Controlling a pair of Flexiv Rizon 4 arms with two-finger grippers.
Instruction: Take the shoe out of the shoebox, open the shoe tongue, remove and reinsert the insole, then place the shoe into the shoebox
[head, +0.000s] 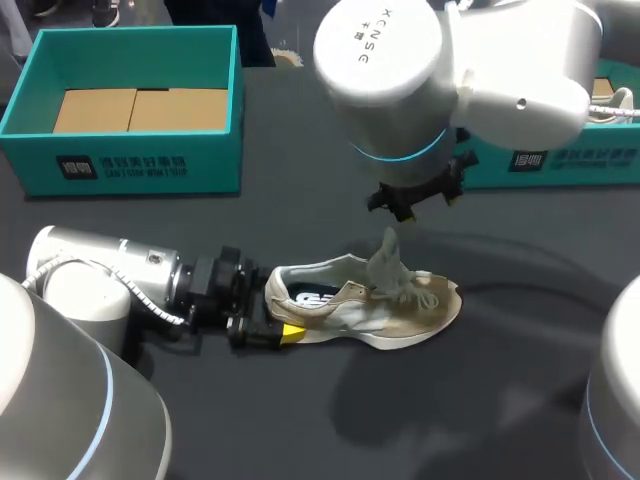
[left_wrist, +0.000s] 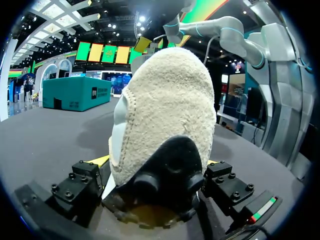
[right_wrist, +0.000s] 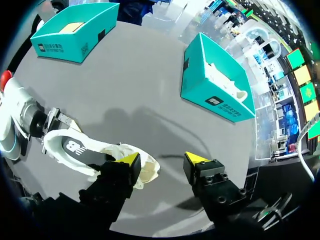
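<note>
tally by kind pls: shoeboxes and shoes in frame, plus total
Teal shoeboxes: 2 (cardboard-lined box, second box)
Shoes: 2 (loose shoe on the table, boxed shoe in the second box)
Total: 4

Shoe (head: 365, 305) centre, left fingers (head: 290, 333) at heel — left shoebox (head: 130, 160), right shoebox (head: 570, 165) behind

The shoe (left_wrist: 167, 115) fills the view heel-first, cream fuzzy collar above the gripper's black body. It sits between the left gripper (left_wrist: 156, 167), whose black fingers (left_wrist: 80, 184) seem to press both sides. A teal shoebox (left_wrist: 75, 92) stands well beyond on the grey table (left_wrist: 45, 137).
</note>
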